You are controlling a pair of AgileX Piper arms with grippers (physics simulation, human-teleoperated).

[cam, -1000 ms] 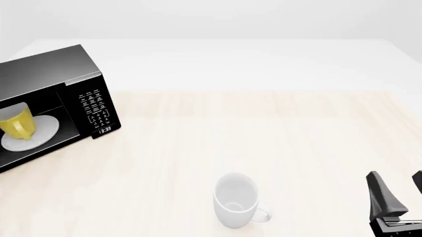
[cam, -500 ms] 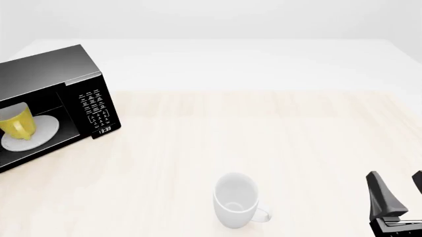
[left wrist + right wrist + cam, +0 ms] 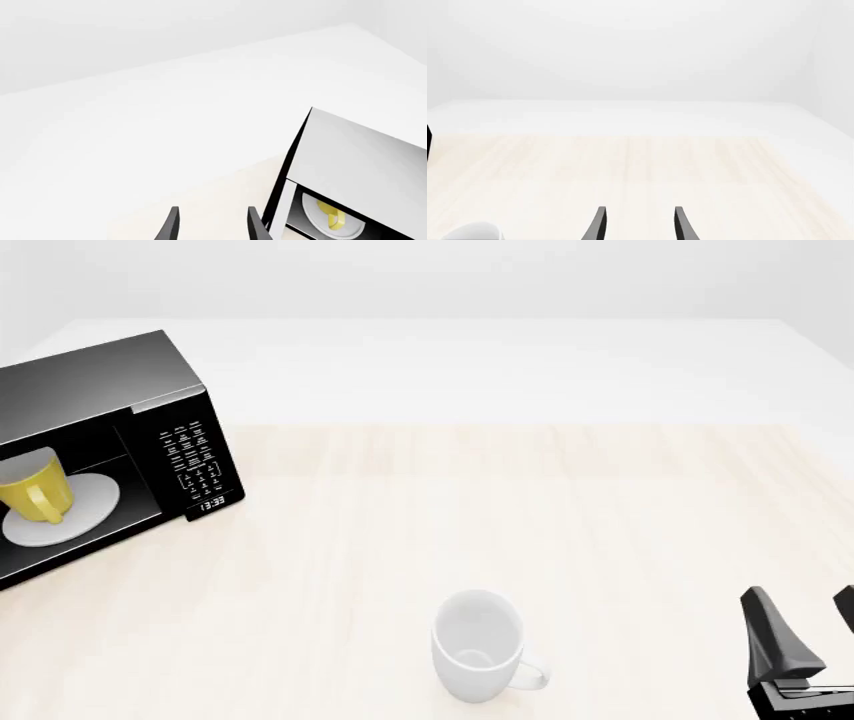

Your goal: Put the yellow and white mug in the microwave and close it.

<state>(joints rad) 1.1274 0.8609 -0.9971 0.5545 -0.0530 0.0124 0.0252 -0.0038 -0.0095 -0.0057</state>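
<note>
The black microwave (image 3: 120,390) stands at the table's left edge with its cavity showing open. Inside it, the yellow and white mug (image 3: 32,488) sits upright on the round white turntable plate (image 3: 83,508), handle towards the front. The left wrist view shows the microwave (image 3: 360,160) from outside, the mug (image 3: 331,216) visible within. My left gripper (image 3: 212,227) is open and empty, apart from the microwave; it is outside the front view. My right gripper (image 3: 805,625) stands open and empty at the near right corner, also seen in its wrist view (image 3: 639,227).
An all-white mug (image 3: 478,645) stands upright near the front middle of the table, left of the right gripper; its rim shows in the right wrist view (image 3: 474,232). The microwave's button panel (image 3: 198,462) faces the table's middle. The door does not show in the front view.
</note>
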